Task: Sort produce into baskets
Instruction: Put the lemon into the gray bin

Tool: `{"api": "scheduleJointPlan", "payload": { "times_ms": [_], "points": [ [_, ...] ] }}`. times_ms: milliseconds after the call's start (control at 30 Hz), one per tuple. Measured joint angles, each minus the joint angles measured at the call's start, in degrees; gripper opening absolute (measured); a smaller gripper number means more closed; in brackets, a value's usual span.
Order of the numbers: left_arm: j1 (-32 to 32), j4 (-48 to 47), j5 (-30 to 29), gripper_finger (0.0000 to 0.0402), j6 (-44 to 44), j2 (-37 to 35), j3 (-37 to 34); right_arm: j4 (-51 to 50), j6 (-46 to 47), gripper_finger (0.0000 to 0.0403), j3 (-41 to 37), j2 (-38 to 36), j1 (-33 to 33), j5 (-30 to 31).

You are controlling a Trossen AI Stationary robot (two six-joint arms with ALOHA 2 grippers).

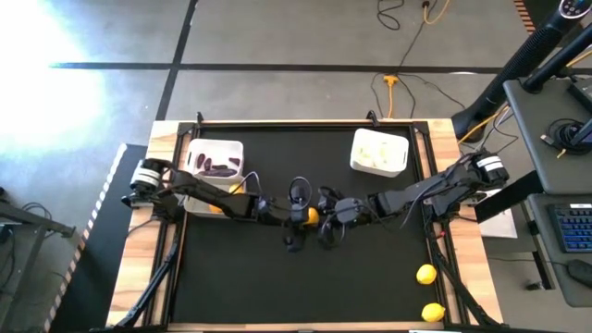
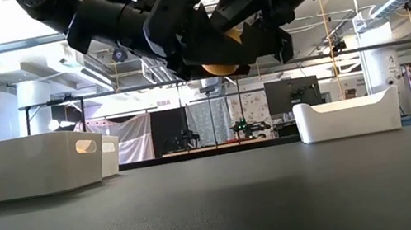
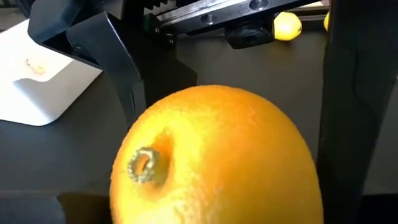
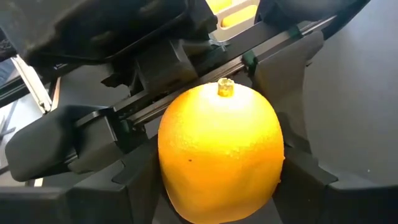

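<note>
An orange hangs high over the table's middle, between my two grippers; it also shows in the low view (image 2: 223,67). My right gripper (image 1: 323,222) reaches in from the right and is shut on it. My left gripper (image 1: 302,218) reaches in from the left and is open, with a finger on either side of the fruit; I cannot tell whether they touch it. The fruit's stem end (image 3: 144,165) faces the left wrist. Three white baskets stand at the back: one with purple pieces (image 1: 215,157), one with white bulbs (image 1: 379,151), and one with yellow fruit (image 1: 205,205) under the left arm. My right gripper pinches the fruit by two opposite sides (image 4: 273,168) between its two fingers (image 4: 308,177). The fingers come level from the table's right side. The fruit is lifted well clear of the table, its stem end (image 4: 225,88) turned away from the right wrist.
Two yellow fruits lie at the table's near right, one (image 1: 425,274) farther in and one (image 1: 433,313) at the front edge. In the low view the baskets stand at the left (image 2: 22,166) and right (image 2: 348,116), with bare dark tabletop under the arms.
</note>
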Motion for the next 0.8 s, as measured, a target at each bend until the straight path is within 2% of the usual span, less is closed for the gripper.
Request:
{"api": "scheduleJointPlan", "payload": {
  "times_ms": [233,333,600,800],
  "points": [
    [0.0,0.5,0.6,0.0265,0.3,-4.3,-2.4,-5.0,-2.7,0.0257,3.3,-1.4,0.0,-1.0],
    [0.0,-4.5,0.9,0.0265,0.0,-6.6,-3.7,-11.4,-5.1,0.0276,4.4,-2.0,0.2,-2.0],
    [-0.2,-14.9,0.4,0.0215,-1.0,-11.5,-5.1,-17.6,-6.9,0.0337,8.6,-1.9,0.2,-1.4],
    [-0.5,-18.3,0.4,0.0192,-2.5,-21.4,-9.4,-19.7,-6.7,0.0356,9.5,-2.2,0.1,-1.1]
  ]
}}
